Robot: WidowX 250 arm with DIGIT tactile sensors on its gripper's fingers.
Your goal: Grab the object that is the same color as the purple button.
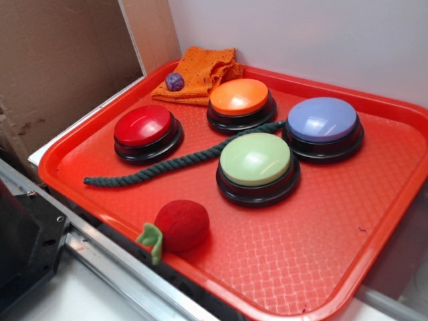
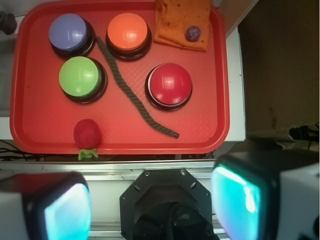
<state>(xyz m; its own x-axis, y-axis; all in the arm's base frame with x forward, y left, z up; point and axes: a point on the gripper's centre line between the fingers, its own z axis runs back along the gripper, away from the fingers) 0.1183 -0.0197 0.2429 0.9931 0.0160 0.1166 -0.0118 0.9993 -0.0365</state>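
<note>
No writing shows; the tool (image 2: 152,202) hangs wide open and empty, far from the purple ball (image 2: 193,33) on the orange cloth (image 2: 181,22).

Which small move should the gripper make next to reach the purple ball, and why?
Probably move forward over the tray toward its far right corner. The gripper is open and hangs above the tray's near edge, touching nothing. The small purple ball lies on the orange cloth in that corner, behind the red button.
</note>
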